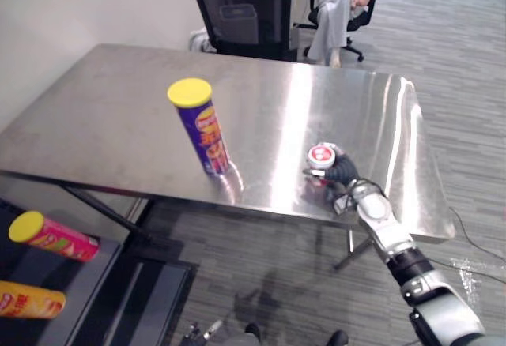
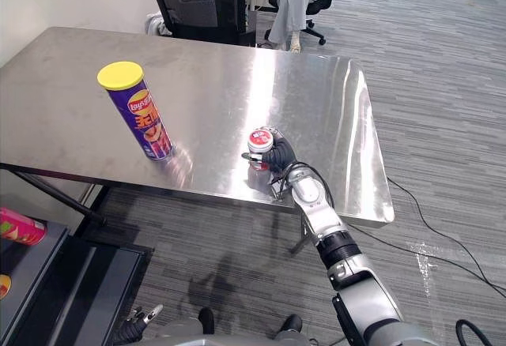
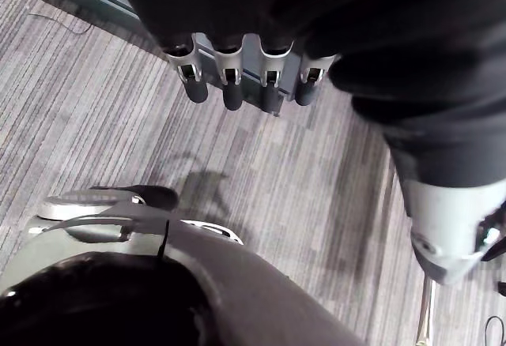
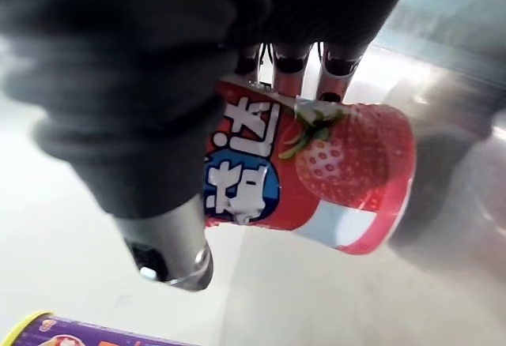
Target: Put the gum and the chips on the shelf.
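The right hand (image 2: 279, 156) gripped the red strawberry-printed gum tub (image 2: 259, 141) on the steel desk (image 2: 237, 77); a straight, upright lift seemed safest.

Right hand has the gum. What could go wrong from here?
1. The right hand curls round the small red strawberry-print gum canister close to the steel table's near edge; a slip could send it to the grey carpeted floor.
2. The tall purple chips can with a yellow lid stands upright to the hand's left, towards the dark shelf; a sweeping arm might topple it.
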Controlling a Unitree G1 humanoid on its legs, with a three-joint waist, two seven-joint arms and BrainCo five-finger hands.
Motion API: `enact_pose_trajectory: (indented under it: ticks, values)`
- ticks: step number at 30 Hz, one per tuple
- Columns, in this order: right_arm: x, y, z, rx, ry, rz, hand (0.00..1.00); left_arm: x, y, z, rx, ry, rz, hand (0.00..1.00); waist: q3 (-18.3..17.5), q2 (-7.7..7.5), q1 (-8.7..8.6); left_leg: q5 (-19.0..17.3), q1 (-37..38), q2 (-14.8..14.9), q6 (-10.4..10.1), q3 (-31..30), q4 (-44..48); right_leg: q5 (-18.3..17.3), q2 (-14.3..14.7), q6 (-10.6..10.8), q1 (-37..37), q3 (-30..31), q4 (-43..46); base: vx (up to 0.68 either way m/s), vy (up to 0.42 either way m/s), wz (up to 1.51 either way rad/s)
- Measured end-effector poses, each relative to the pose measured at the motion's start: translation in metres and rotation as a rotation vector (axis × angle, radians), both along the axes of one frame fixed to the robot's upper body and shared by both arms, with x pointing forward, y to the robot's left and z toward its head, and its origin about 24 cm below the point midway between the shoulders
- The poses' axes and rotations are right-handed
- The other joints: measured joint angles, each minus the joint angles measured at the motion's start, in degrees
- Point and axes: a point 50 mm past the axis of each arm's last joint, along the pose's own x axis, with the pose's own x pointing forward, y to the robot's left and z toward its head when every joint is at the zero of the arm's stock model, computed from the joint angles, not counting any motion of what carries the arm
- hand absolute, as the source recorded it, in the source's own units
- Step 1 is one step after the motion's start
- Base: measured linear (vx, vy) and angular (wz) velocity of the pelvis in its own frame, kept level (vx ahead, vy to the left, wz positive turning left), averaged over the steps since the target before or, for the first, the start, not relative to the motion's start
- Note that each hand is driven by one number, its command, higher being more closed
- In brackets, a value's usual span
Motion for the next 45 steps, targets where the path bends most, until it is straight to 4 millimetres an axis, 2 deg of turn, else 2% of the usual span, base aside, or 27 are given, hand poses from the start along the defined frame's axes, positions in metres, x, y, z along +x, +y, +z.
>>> enact_pose_trajectory:
  ticks: [2,4,9,13,16,21,24,27,30,32,34,36,37,38,39,40,41,42,43,44,45]
  values:
    - [-0.007,0.000,0.016,0.038,-0.073,0.013,1.00,0.000,0.000,0.000,0.000,-0.001,0.002,0.00,0.0,-0.01,0.00,0.0,0.0,0.1,0.0,0.0,0.0,0.0,0.1,0.0,0.0,0.0,0.0,0.00,0.000,0.00]
    - [-0.020,-0.004,0.042,0.113,-0.179,0.037,1.00,0.000,0.001,0.000,0.006,0.000,0.011,0.00,0.0,-0.03,-0.24,0.0,0.0,0.2,0.0,0.0,0.0,0.0,0.0,0.0,0.0,0.0,0.2,0.00,0.000,0.00]
    - [-0.042,-0.032,0.073,0.182,-0.282,0.067,1.00,-0.004,0.003,0.000,0.011,0.007,0.034,0.00,-0.2,-0.34,-1.59,-0.1,0.0,0.4,0.0,0.2,0.1,-0.3,-0.3,-0.3,-0.9,0.9,2.2,-0.01,0.004,-0.02]
    - [-0.050,-0.048,0.079,0.197,-0.312,0.047,1.00,-0.006,0.006,0.000,0.017,0.006,0.062,0.00,-0.9,-1.09,-1.88,-0.1,0.0,0.6,0.0,1.6,0.1,-0.3,-0.2,-0.3,-1.8,2.7,2.2,-0.02,-0.004,-0.18]
    - [-0.059,-0.055,0.081,0.249,-0.318,0.053,1.00,-0.009,0.008,0.000,0.024,0.016,0.076,0.00,-1.4,-1.37,-2.80,-0.2,0.0,0.8,-0.1,1.9,0.1,-0.4,-0.1,-0.4,-1.8,3.2,2.2,-0.03,-0.014,-0.10]
    - [-0.067,-0.060,0.076,0.257,-0.309,0.039,1.00,-0.013,0.009,-0.001,0.031,0.027,0.088,0.00,-2.7,-1.84,-3.25,-0.3,0.0,1.0,-0.2,3.3,-0.1,-0.4,0.1,-0.4,-2.8,4.6,2.3,-0.02,-0.004,-0.15]
    - [-0.070,-0.070,0.069,0.256,-0.289,-0.012,1.00,-0.014,0.008,-0.001,0.038,0.030,0.097,0.00,-3.6,-1.86,-3.32,-0.3,0.1,1.1,-0.2,3.2,-0.1,-0.5,0.1,-0.5,-2.8,4.6,2.8,0.00,0.001,0.02]
    - [-0.075,-0.081,0.062,0.252,-0.269,-0.064,1.00,-0.015,0.009,-0.001,0.035,0.030,0.121,0.00,-3.7,-1.95,-3.29,-0.3,0.1,1.1,-0.2,2.7,0.3,-2.6,-0.8,-0.4,-3.8,4.4,6.6,0.00,0.011,0.12]
    - [-0.076,-0.079,0.057,0.259,-0.247,-0.050,1.00,-0.017,0.012,-0.001,0.021,0.025,0.191,0.00,-3.4,-2.27,-3.20,-2.2,-2.3,1.4,0.0,1.2,5.4,-5.6,-2.2,-0.5,-5.0,3.8,11.9,-0.02,-0.004,0.24]
    - [-0.074,-0.073,0.059,0.271,-0.249,-0.011,1.00,-0.021,0.012,-0.003,-0.005,0.031,0.257,0.00,-3.3,-2.16,-3.03,-3.1,-4.0,1.7,-0.2,0.1,8.2,-6.0,-2.1,-1.0,-5.2,3.2,12.5,-0.07,-0.038,0.22]
    - [-0.068,-0.055,0.066,0.290,-0.261,0.077,1.00,-0.026,0.011,-0.005,-0.025,0.044,0.323,0.00,-2.7,-1.79,-2.57,-3.1,-5.8,2.7,-0.2,-0.5,10.0,-6.0,-1.7,-1.0,-5.6,2.8,12.5,-0.11,-0.075,0.21]
    - [-0.052,-0.033,0.078,0.276,-0.280,0.172,1.00,-0.027,0.008,-0.006,-0.063,0.025,0.411,0.00,-0.6,-0.87,-1.78,-3.2,-8.9,4.3,-0.5,-1.9,12.5,-6.1,-0.2,-1.2,-6.0,1.4,11.9,-0.16,-0.090,0.31]
    - [-0.047,-0.029,0.080,0.271,-0.280,0.185,1.00,-0.027,0.006,-0.006,-0.076,0.016,0.437,0.00,-0.1,-0.55,-1.34,-3.2,-9.5,4.8,-0.7,-1.9,12.7,-6.1,0.2,-1.5,-6.3,1.3,12.0,-0.19,-0.109,0.26]
    - [-0.039,-0.023,0.085,0.262,-0.281,0.204,1.00,-0.030,0.004,-0.006,-0.094,0.003,0.497,0.00,0.9,0.68,-0.09,-3.9,-10.6,6.0,-0.2,-1.5,12.7,-6.7,1.5,-2.6,-6.8,0.7,12.3,-0.14,-0.100,0.21]
    - [-0.037,-0.023,0.086,0.261,-0.283,0.204,1.00,-0.030,0.003,-0.007,-0.099,0.001,0.512,0.00,1.3,0.98,0.30,-4.0,-10.7,7.0,0.4,-0.1,12.4,-7.0,2.1,-2.9,-6.6,-0.1,12.2,-0.11,-0.179,0.66]
    - [-0.037,-0.025,0.088,0.259,-0.290,0.199,1.00,-0.031,0.002,-0.007,-0.109,0.000,0.533,0.00,1.3,0.64,0.31,-3.9,-10.7,8.6,4.3,5.9,10.5,-7.3,2.6,-4.0,-5.7,-2.7,10.8,-0.01,-0.216,1.39]
    - [-0.037,-0.030,0.091,0.259,-0.310,0.182,1.00,-0.030,0.005,-0.008,-0.106,-0.001,0.542,0.00,1.0,-0.61,-1.13,-4.5,-11.2,10.4,7.5,13.6,11.8,-7.2,1.1,-5.5,-4.6,-7.9,8.8,0.01,-0.197,1.67]
    - [-0.037,-0.036,0.093,0.261,-0.328,0.157,1.00,-0.028,0.002,-0.009,-0.116,-0.001,0.537,0.00,1.5,0.04,-1.65,-4.7,-12.6,12.7,8.2,18.4,16.7,-7.7,0.1,-6.1,-4.7,-10.9,10.4,0.03,-0.112,1.96]
    - [-0.039,-0.052,0.093,0.272,-0.340,0.086,1.00,-0.027,-0.006,-0.011,-0.137,0.005,0.535,0.00,2.1,1.67,-2.35,-1.7,-13.0,16.4,11.9,26.2,25.9,-10.5,-2.6,-5.8,-4.8,-16.0,16.4,0.00,-0.032,2.39]
    - [-0.047,-0.075,0.089,0.255,-0.341,-0.012,1.00,-0.026,-0.015,-0.011,-0.151,0.008,0.500,0.00,2.2,3.45,-3.53,3.5,-14.5,15.6,14.0,29.5,26.1,-14.9,-6.5,-5.5,-5.1,-20.5,24.7,-0.02,-0.007,2.47]
    - [-0.051,-0.083,0.086,0.242,-0.332,-0.041,1.00,-0.024,-0.013,-0.010,-0.141,0.001,0.477,0.00,2.0,3.04,-4.17,6.1,-14.5,13.7,13.7,29.3,22.3,-16.5,-7.3,-5.4,-5.6,-20.9,25.2,-0.07,0.002,2.18]
